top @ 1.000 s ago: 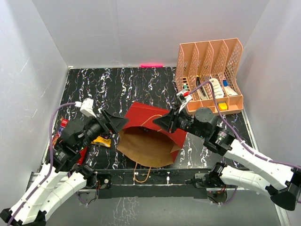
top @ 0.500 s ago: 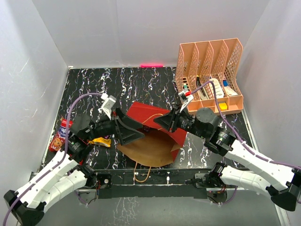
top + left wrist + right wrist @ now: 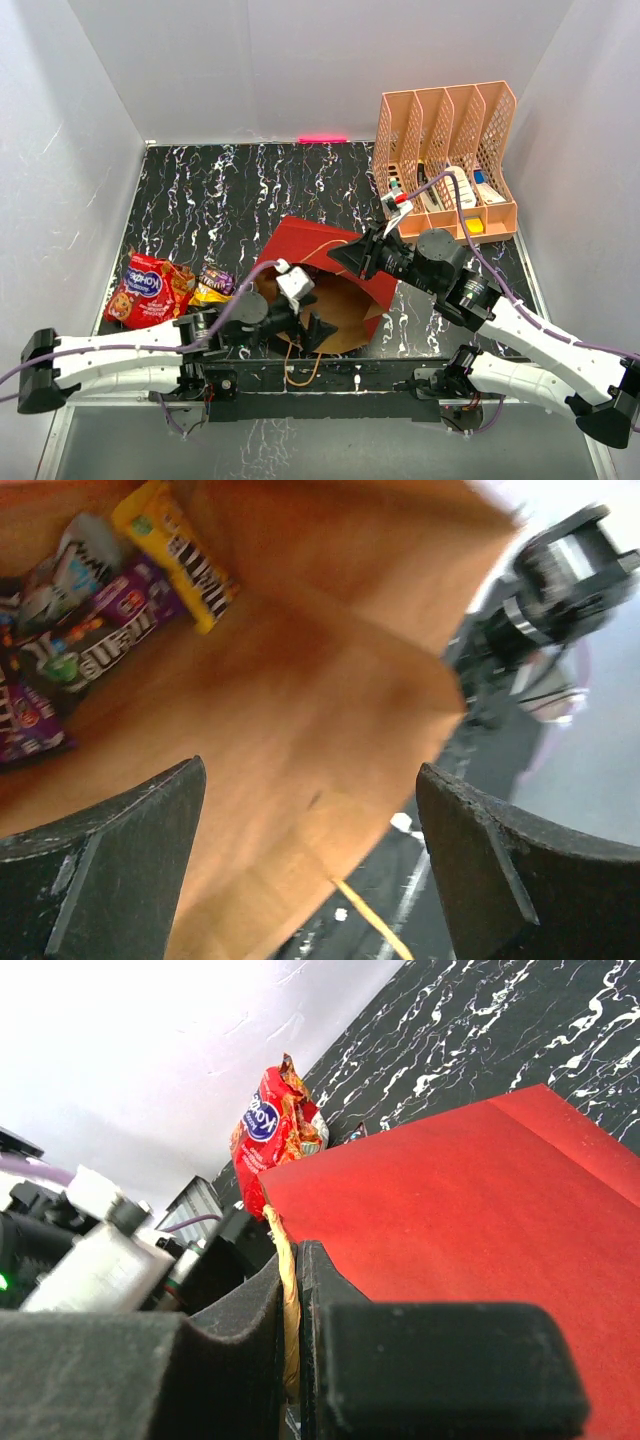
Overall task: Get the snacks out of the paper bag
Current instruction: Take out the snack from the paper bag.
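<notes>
The paper bag (image 3: 318,243) lies on its side, dark red outside, with its brown inside (image 3: 350,303) facing the near edge. My right gripper (image 3: 342,257) is shut on its twisted cord handle (image 3: 286,1295) and holds the upper rim up. My left gripper (image 3: 311,328) is open and empty at the bag's mouth. In the left wrist view the kraft inside (image 3: 300,680) holds a yellow packet (image 3: 186,552), a purple packet (image 3: 118,625) and a silver packet (image 3: 62,572) deep in the bag. The large red snack bag (image 3: 148,286) lies on the table at the left, with small packets (image 3: 214,285) beside it.
The peach mesh file rack (image 3: 445,150) with pens and small items stands at the back right. White walls enclose the black marbled table (image 3: 230,190). The bag's second cord handle (image 3: 300,372) hangs over the near edge.
My left arm has swung from the table's left side down to the bag's mouth. The red snack bag and small packets it covered now lie uncovered. My right gripper has not moved.
</notes>
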Robot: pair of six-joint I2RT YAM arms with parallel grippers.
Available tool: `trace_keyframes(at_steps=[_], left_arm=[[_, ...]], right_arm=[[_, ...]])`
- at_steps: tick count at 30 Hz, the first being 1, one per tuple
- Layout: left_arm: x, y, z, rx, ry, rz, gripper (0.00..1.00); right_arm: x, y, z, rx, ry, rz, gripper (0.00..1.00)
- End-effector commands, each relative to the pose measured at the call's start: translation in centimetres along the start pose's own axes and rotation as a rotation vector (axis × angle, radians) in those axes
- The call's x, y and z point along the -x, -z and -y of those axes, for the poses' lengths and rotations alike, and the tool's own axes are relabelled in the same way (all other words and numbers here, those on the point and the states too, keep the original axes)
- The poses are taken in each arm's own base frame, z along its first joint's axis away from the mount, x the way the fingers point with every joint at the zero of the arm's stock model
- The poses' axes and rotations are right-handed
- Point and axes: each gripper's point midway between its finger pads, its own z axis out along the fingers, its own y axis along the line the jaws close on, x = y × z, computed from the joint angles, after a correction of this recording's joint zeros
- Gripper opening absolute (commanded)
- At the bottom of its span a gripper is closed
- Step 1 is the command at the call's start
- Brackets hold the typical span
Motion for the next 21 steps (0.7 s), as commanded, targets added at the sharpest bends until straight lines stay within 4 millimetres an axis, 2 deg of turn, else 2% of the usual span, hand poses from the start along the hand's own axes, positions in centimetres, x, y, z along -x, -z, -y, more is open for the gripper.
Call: trace_keyframes(at_steps=[1, 3, 6, 10, 12, 18, 21], left_arm=[[0.3, -1.3, -5.1, 0.336, -0.162, 0.095, 0.84], [-0.4, -2.0, -6.0, 0.388, -0.228, 0.1, 0.84], [-1.1, -3.0, -7.4, 0.459, -0.321, 0.119, 0.9], [-1.4, -4.0, -9.5, 0.582, -0.401, 0.142, 0.93], [-1.4, -4.4, -10.5, 0.634, -0.406, 0.157, 0.88], [-2.3, -6.4, -13.2, 0.695, -0.36, 0.122, 0.63], [-2.4, -6.5, -14.2, 0.737, -0.375, 0.118, 0.59]], right_arm=[[1.8, 0.5, -0.6, 0.015, 0.02, 0.075, 0.07], [1.8, 0.6, -0.5, 0.009, 0.02, 0.078, 0.07], [1.9, 0.8, -0.4, 0.004, 0.022, 0.086, 0.07], [2.1, 1.0, -0.6, 0.011, 0.023, 0.089, 0.07], [2.2, 0.9, -0.7, 0.013, 0.023, 0.088, 0.07], [2.2, 1.0, -1.2, 0.035, 0.02, 0.083, 0.07], [2.3, 1.1, -1.5, 0.047, 0.019, 0.082, 0.07]])
